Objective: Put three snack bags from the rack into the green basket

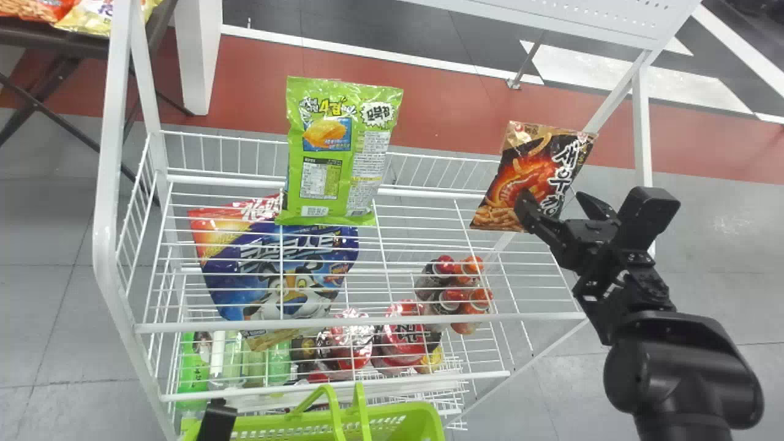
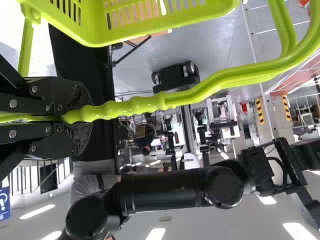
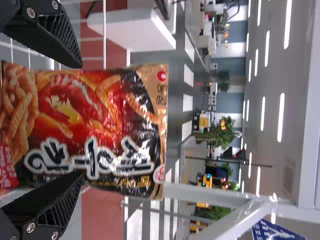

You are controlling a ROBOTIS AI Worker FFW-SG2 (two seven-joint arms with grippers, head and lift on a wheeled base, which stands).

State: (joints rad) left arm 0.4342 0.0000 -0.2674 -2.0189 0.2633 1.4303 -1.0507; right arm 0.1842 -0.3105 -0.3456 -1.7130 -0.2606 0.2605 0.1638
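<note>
At the rack's right end, my right gripper [image 1: 553, 199] stands open at the dark orange shrimp snack bag [image 1: 533, 174]. In the right wrist view the fingers of the right gripper [image 3: 79, 120] are spread, one towards each side edge of that bag [image 3: 100, 127], not closed on it. A green snack bag [image 1: 337, 159] stands upright on the top wire shelf, left of centre. The green basket [image 1: 398, 416] hangs low before the rack; my left gripper [image 1: 217, 419] holds its handle. The left wrist view has my left gripper [image 2: 75, 117] shut on the basket handle [image 2: 140, 106].
The white wire rack [image 1: 361, 321] has side posts and an upper panel [image 1: 569, 21] close around the right arm. Beneath the top shelf are a blue cereal bag [image 1: 282, 263], bundled bottles [image 1: 459, 294] and red packs [image 1: 404, 337]. A dark table with bags stands back left.
</note>
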